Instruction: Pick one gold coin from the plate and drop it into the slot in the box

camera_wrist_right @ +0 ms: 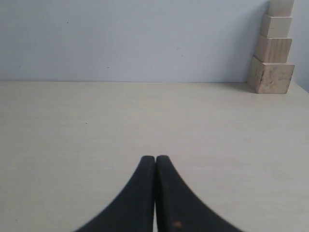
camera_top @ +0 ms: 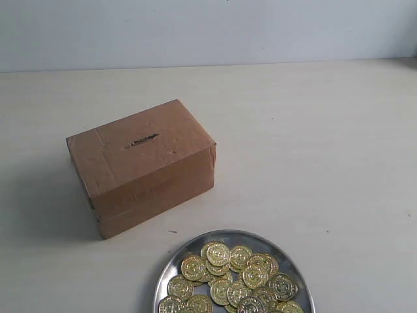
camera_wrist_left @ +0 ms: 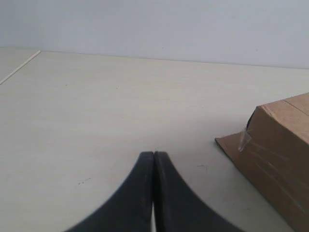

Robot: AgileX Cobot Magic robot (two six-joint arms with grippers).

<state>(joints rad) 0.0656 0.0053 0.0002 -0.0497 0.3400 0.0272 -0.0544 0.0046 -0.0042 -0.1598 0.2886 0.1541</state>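
A brown cardboard box [camera_top: 144, 166] stands left of centre on the pale table, with a thin dark slot [camera_top: 143, 140] in its top. In front of it at the bottom edge lies a round silver plate [camera_top: 174, 267] heaped with several gold coins [camera_top: 218, 253]. Neither arm shows in the exterior view. My left gripper [camera_wrist_left: 153, 153] is shut and empty over bare table, with a corner of the box [camera_wrist_left: 277, 150] off to one side. The right gripper [camera_wrist_right: 155, 157] is also shut with nothing in it, facing open table; box and plate do not appear in its view.
A stepped stack of pale wooden blocks [camera_wrist_right: 273, 48] stands against the wall at the table's far corner in the right wrist view. A plain light wall [camera_top: 208, 29] runs along the back of the table.
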